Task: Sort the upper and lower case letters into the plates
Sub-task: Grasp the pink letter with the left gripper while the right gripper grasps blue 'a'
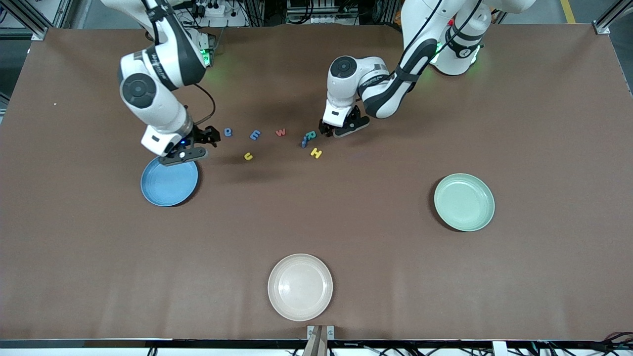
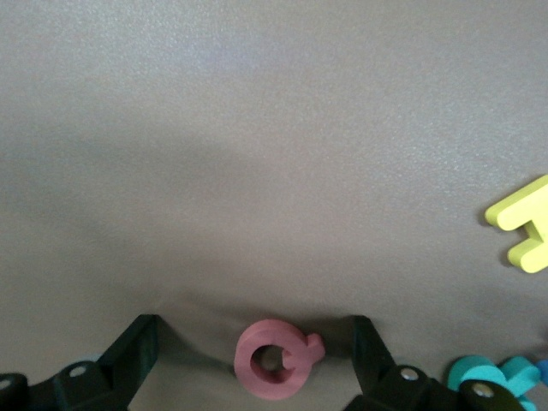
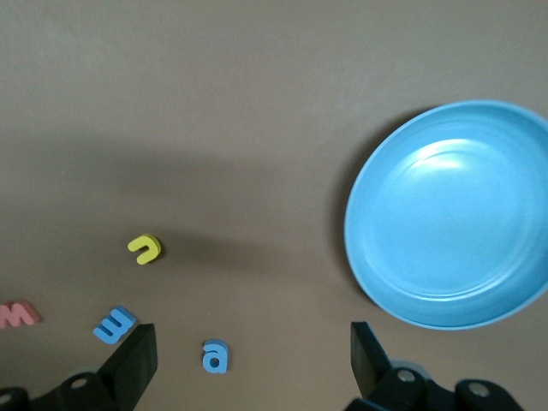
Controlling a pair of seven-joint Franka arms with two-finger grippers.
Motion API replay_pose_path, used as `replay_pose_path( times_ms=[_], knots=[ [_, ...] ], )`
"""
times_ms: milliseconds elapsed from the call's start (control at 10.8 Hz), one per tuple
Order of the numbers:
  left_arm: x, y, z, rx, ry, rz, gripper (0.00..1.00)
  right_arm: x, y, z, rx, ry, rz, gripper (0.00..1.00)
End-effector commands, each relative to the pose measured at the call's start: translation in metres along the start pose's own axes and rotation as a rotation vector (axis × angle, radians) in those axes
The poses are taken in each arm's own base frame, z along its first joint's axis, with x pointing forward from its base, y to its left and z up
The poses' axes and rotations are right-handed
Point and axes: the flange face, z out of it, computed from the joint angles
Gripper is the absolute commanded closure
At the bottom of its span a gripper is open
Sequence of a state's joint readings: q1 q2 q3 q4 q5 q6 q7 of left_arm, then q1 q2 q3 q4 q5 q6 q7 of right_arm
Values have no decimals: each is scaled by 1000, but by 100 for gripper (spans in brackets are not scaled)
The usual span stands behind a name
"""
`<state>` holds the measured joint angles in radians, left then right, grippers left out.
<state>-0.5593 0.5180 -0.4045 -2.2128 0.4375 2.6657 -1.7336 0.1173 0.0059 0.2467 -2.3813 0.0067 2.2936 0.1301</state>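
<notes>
1. Table (image 1: 346, 222): brown tabletop, robot bases along the edge farthest from the front camera.
2. Left arm comes from its base at that edge and reaches down toward the letter cluster. Left gripper (image 1: 339, 129) is low at the table, fingers (image 2: 128, 355) spread wide, a pink Q (image 2: 276, 360) lying between them on the table; cannot tell if either finger touches it.
3. Right arm comes from its own base. Right gripper (image 1: 190, 148) is over the table just by the blue plate's rim, fingers (image 3: 133, 364) spread, nothing between them.
4. Cream-white plate (image 1: 300, 287): near the middle of the camera-side edge, empty.
5. Mint green plate (image 1: 464, 201): toward the left arm's end of the table, empty, well apart from the letters.
6. Blue plate (image 1: 169, 181): toward the right arm's end, empty.
7. Letters lie on bare table in a loose row between the two grippers, none in a plate.
8. Blue a (image 1: 228, 132): closest letter to the right gripper.
9. Blue E (image 1: 255, 134): beside the a.
10. Red w (image 1: 280, 132): middle of the row.
11. Yellow u (image 1: 248, 156): nearer the front camera than the E.
12. Teal R (image 1: 310, 135): just beside the left gripper, a small blue letter (image 1: 303, 143) touching it, shape unclear.
13. Yellow H (image 1: 316, 153): just camera-side of the R.
</notes>
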Motion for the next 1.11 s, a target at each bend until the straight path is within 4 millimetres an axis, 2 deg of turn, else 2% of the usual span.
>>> replay_pose_path(
  times_ms=[0, 92, 185, 370, 462, 647, 832, 924, 1017],
  knots=[
    [-4, -3, -1, -9, 13, -10, 11, -16, 2, 35, 11, -30, 34, 0],
    [-5, -3, 0, -8, 12, -10, 25, -17, -2, 41, 13, -41, 49, 2],
    [-3, -3, 0, -8, 12, -13, 26, -19, -11, 50, 20, -63, 94, 3],
    [-3, -2, -1, -11, 13, -14, 32, -26, -36, 79, 19, -105, 141, 8],
    [-2, -1, -2, -12, 13, -14, 44, -31, -44, 94, 19, -121, 129, 12],
    [0, -1, -2, -14, 13, -18, 61, -36, -43, 104, 16, -145, 131, 15],
    [1, 0, -3, -17, 14, -18, 73, -48, -42, 123, 9, -191, 128, 20],
    [3, 0, -4, -18, 15, -18, 89, -55, -42, 130, 3, -212, 125, 21],
    [4, 0, -4, -16, 15, -9, 91, -59, -41, 135, 1, -233, 125, 24]
  ],
)
